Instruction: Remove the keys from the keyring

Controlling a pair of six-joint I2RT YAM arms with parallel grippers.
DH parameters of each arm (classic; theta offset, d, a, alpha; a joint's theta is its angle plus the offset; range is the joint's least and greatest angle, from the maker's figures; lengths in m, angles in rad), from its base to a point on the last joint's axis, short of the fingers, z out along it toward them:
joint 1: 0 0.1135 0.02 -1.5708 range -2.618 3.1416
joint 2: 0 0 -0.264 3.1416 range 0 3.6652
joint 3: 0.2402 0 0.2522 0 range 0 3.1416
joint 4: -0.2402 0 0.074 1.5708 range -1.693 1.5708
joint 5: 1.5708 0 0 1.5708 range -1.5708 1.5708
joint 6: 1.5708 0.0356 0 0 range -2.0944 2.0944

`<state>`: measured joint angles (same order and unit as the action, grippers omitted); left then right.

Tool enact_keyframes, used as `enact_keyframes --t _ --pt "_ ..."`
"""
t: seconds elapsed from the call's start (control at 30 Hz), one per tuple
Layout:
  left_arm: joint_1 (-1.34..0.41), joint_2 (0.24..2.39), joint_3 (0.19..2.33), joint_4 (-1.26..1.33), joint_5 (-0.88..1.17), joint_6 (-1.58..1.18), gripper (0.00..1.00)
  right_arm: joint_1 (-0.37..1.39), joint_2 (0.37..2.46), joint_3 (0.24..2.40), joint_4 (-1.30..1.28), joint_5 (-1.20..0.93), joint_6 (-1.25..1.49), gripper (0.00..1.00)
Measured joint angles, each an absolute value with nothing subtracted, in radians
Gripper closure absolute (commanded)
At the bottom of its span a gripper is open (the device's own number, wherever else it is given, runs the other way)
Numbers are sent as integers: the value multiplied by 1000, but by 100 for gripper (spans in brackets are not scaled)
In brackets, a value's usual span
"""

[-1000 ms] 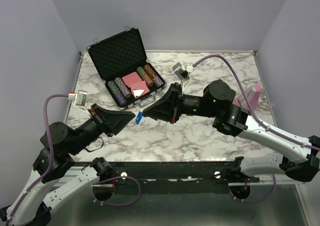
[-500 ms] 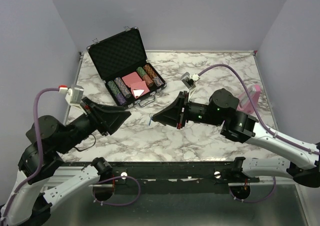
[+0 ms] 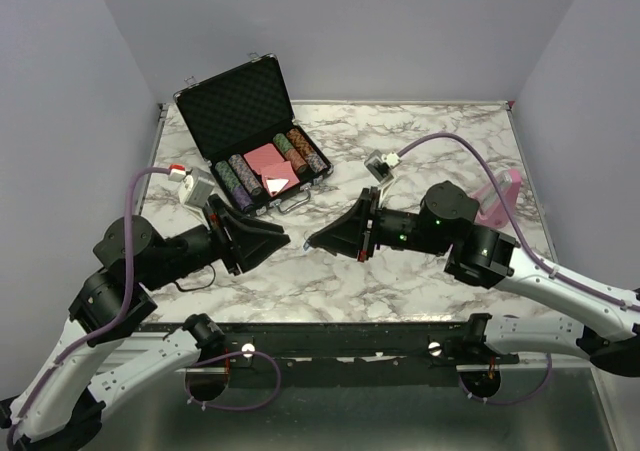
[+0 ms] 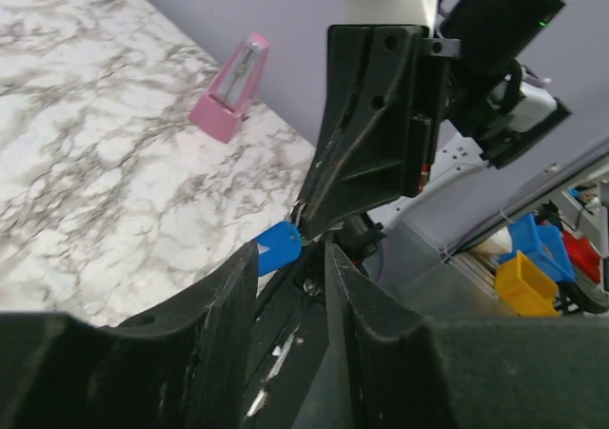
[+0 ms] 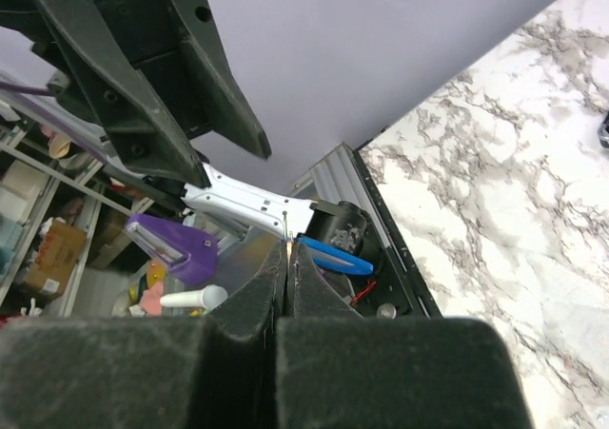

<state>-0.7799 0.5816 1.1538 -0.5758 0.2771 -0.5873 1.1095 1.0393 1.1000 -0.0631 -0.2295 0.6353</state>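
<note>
Blue and silvery, the keys [image 4: 279, 247] hang above the near middle of the marble table [image 3: 430, 141], pinched by the closed right gripper [image 3: 310, 241], which seems to present them to the left gripper [image 3: 284, 239], just beside, its fingers narrowly apart and holding nothing.

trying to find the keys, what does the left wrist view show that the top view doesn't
Only the left wrist view: the broad face of the keys' blue piece, hanging at the tip of the right gripper, plus coloured bins beyond the table. Only the top view: the open poker chip case. Both: the keys, that gripper, the pink metronome and the marble table.
</note>
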Motion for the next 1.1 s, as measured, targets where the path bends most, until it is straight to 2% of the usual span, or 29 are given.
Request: enact_keyframes --t 0.37,0.43,0.57,0.8,0.9,1.1 --pt "-780 580 1093 -389 432 -638 66 1110 1124 1195 -76 -361 619 99" --pt "-780 580 1093 -389 435 -638 65 1110 1131 1197 -76 -379 619 99" --pt "-780 581 1100 -403 433 -631 58 1110 1143 1205 -76 -404 619 99" --pt "-780 581 1132 -453 405 -609 59 1110 1143 1210 -69 -421 619 99" --pt "-780 582 1132 -462 396 -609 62 1110 1143 1211 -64 -421 619 99" --pt "-780 587 1132 -468 393 -599 76 1110 1154 1224 -42 -435 620 99"
